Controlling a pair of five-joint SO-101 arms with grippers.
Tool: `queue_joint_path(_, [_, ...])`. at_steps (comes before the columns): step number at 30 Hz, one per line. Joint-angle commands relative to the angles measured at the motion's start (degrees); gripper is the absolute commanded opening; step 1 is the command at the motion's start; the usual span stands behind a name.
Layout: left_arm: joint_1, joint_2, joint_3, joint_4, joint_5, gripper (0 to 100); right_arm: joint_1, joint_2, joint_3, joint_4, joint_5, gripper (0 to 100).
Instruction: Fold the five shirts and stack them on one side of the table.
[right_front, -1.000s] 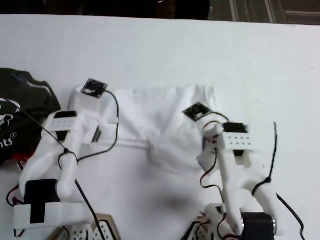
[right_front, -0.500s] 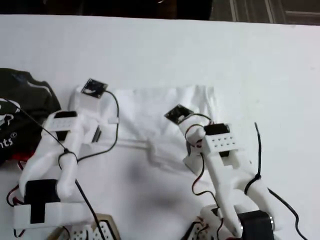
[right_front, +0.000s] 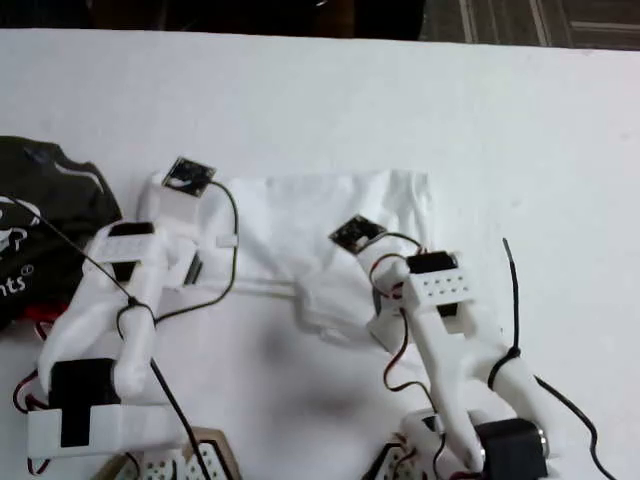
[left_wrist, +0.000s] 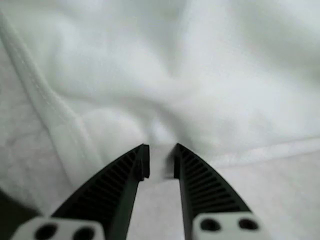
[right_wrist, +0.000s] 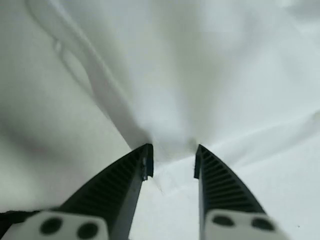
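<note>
Left gripper (left_wrist: 161, 160), nearly closed, is over the shirt (right_front: 300, 225) at its lower-left edge. Right gripper (right_wrist: 172, 160), slightly wider, is open over its 5 o'clock edge.

My left gripper (left_wrist: 161, 162) and right gripper (right_wrist: 172, 162) carry fingers (left_wrist: 125, 180) of matt black plastic, ribbed on the inner faces, on smooth white plastic mounts (left_wrist: 65, 230). The shirt (left_wrist: 200, 75) is soft white cloth, matt, with a stitched hem (left_wrist: 55, 115); the table (right_front: 500, 120) under it is smooth matt white. The dark shirt (right_front: 50, 215) is black cloth with a flat print.
</note>
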Motion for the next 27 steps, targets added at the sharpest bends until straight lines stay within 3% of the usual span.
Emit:
queue_joint_path(1, [-1.05,-0.35,-0.84,0.44,-0.09,11,-0.04,2.15,-0.35,-2.24,0.09,16.7])
queue_joint_path(8, [-1.05,-0.35,-0.75,0.44,-0.09,11,0.04,4.97,-0.62,-4.44,0.0,15.2])
queue_joint_path(13, [-1.05,-0.35,-0.92,0.44,-0.09,11,0.4,4.53,-0.62,-5.32,-0.26,0.9])
queue_joint_path(21, [-0.62,-0.44,-1.36,1.14,0.0,11,0.48,4.35,-2.46,-4.53,-0.35,1.9])
queue_joint_path(27, [-0.62,-0.44,-12.18,14.68,0.0,11,0.4,4.35,-7.21,-0.04,0.0,2.4])
